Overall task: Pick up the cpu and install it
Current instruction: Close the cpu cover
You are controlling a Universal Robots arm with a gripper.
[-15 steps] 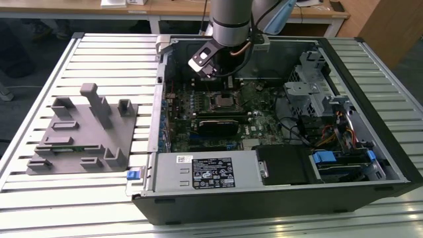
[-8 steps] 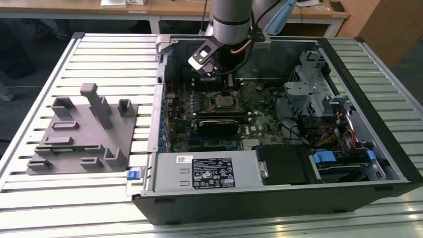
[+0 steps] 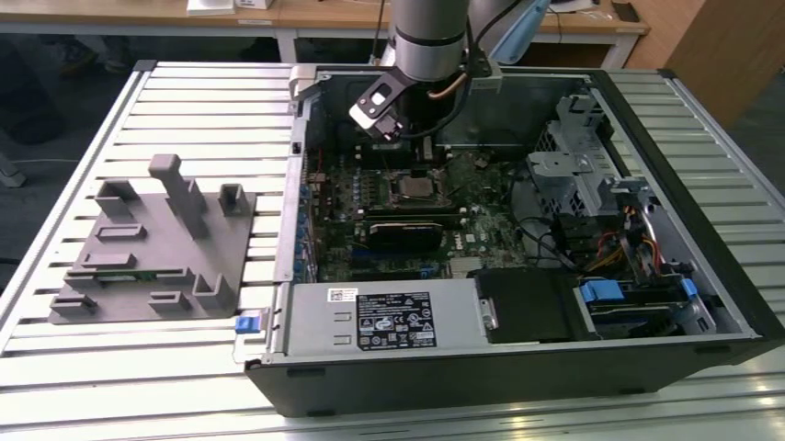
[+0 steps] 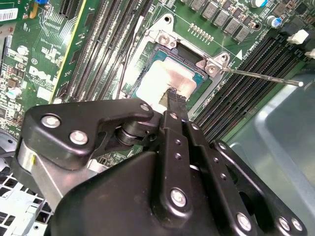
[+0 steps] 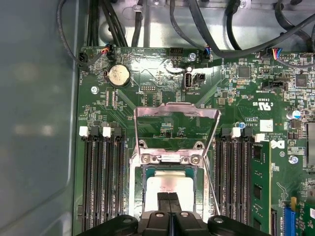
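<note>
A: cpu (image 5: pixel 170 184), small flat silvery-white square chip, sat in the black-framed socket (image 5: pixel 170 170), directly under the pincer (image 5: pixel 169 195).
B: Pincer pressed together, gripping nothing. Chip probably light, stiff, fragile; hold edges only.

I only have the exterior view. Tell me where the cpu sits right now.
Observer: In the first wrist view the cpu lies flat inside the socket, silvery top up.
Operator: Report the claw.
Observer: The claw is shut, fingertips together over the cpu's top. I can't tell whether they touch it.
Operator: Check the load plate.
Observer: The load plate is swung open, off the cpu and not clamped down.
</note>
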